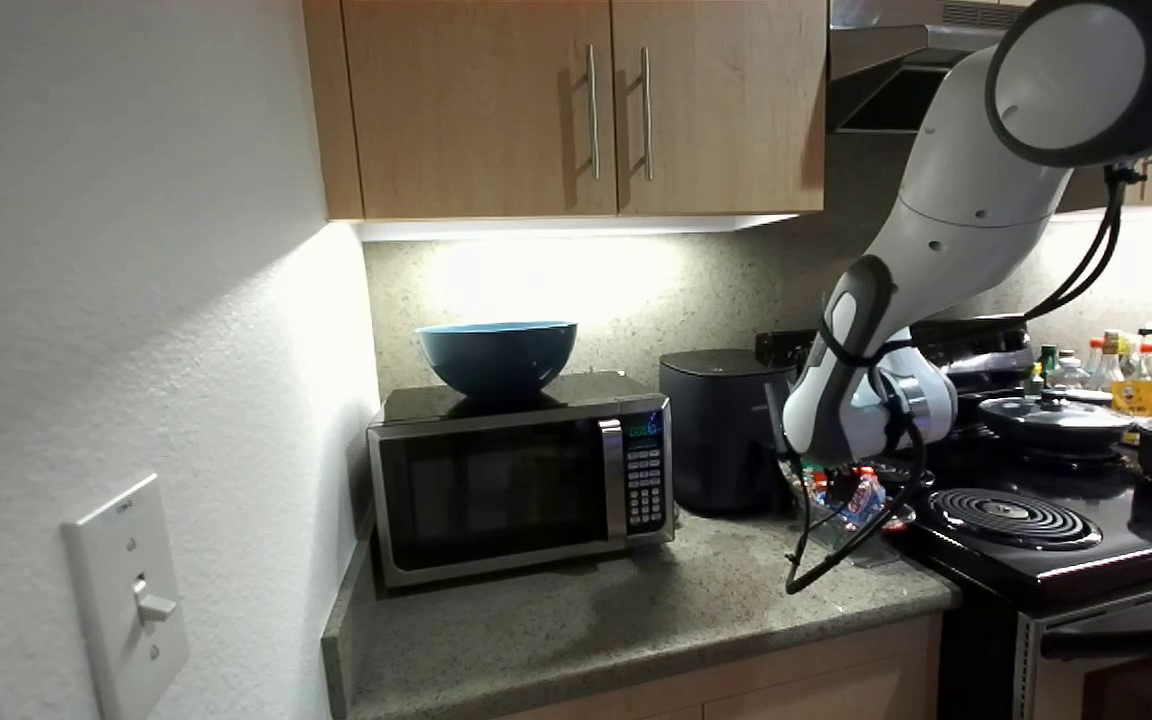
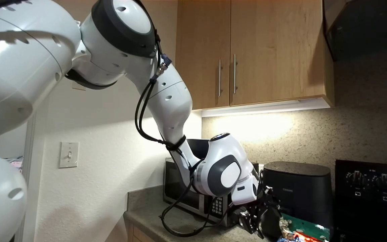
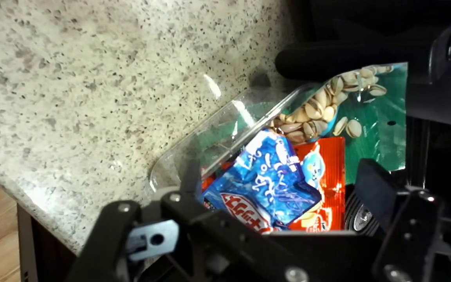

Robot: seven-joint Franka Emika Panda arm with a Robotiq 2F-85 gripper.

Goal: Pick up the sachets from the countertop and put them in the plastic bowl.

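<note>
The blue sachet point(image 3: 264, 176), red-orange sachet point(image 3: 333, 176) and green sachet point(image 3: 382, 113) with pistachios pictured on it lie piled in the clear plastic bowl point(image 3: 219, 117). The bowl sits on the speckled countertop point(image 3: 92, 86), next to the stove; its near edge shows in an exterior view point(image 1: 876, 553). My gripper point(image 3: 282, 170) is open, its fingers wide apart on either side of the blue and red-orange sachets. It is over the bowl, with nothing held. The arm partly hides the bowl in an exterior view. The green sachet also shows in an exterior view point(image 2: 309, 225).
A microwave point(image 1: 496, 495) with an opaque blue bowl point(image 1: 498, 360) on top stands at the left. A black appliance point(image 1: 721, 430) stands behind my gripper. The black stove point(image 1: 1016, 515) with pans point(image 1: 1056, 425) is at the right. A cable loop point(image 1: 836, 560) hangs from the arm.
</note>
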